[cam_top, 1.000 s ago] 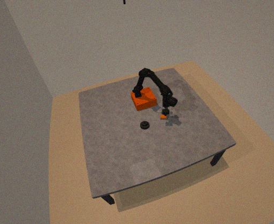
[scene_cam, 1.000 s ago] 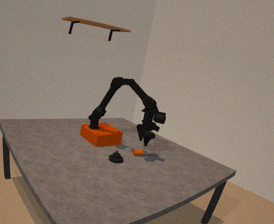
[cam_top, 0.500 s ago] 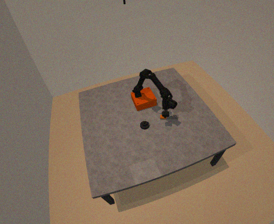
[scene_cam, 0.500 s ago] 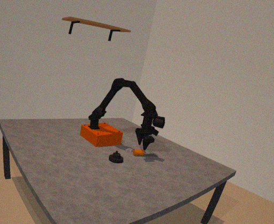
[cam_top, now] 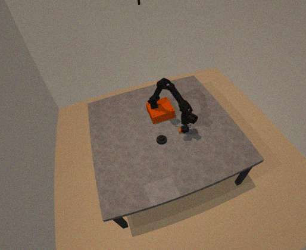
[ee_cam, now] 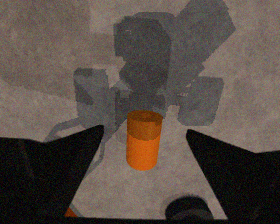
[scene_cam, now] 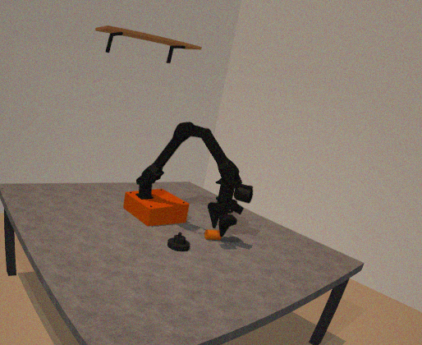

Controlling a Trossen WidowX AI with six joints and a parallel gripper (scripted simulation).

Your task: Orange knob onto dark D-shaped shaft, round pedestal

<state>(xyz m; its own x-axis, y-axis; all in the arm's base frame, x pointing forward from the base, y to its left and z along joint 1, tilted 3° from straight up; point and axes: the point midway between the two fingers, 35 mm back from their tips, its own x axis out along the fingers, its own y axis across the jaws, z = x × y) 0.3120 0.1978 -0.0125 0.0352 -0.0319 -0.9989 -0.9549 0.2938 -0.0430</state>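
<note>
The hand [cam_top: 184,129] [scene_cam: 218,231] [ee_cam: 145,131] was released, its fingers spread wide with nothing gripped between them. It pointed down, low over the desk [cam_top: 135,166] [scene_cam: 145,279] [ee_cam: 31,100]. In the wrist view one fingertip showed at 9 o'clock and the other at 3 o'clock of the orange knob [cam_top: 180,130] [scene_cam: 212,235] [ee_cam: 143,150], with a gap on each side.

The knob lay on its side on the desk, off the pedestal, with its long axis running roughly from 12 to 6 o'clock in the wrist view. Shade darkened its 12 o'clock end there. Which way the flat side of its hole faced could not be told.

The round dark pedestal [cam_top: 161,139] [scene_cam: 178,245] [ee_cam: 188,207] stood on the desk near the knob, at about 8 o'clock from it in the top view and 5 o'clock in the wrist view. Its shaft [scene_cam: 180,234] stuck up bare from the middle.

The black arm [cam_top: 177,95] [scene_cam: 215,148] arched up and back to an orange base box [cam_top: 165,118] [scene_cam: 167,215] [ee_cam: 70,213], which sat at about 10 o'clock from the hand in the top view. Farther out, at 11 o'clock in the exterior view, a wooden shelf [scene_cam: 145,37] hung on the wall.
</note>
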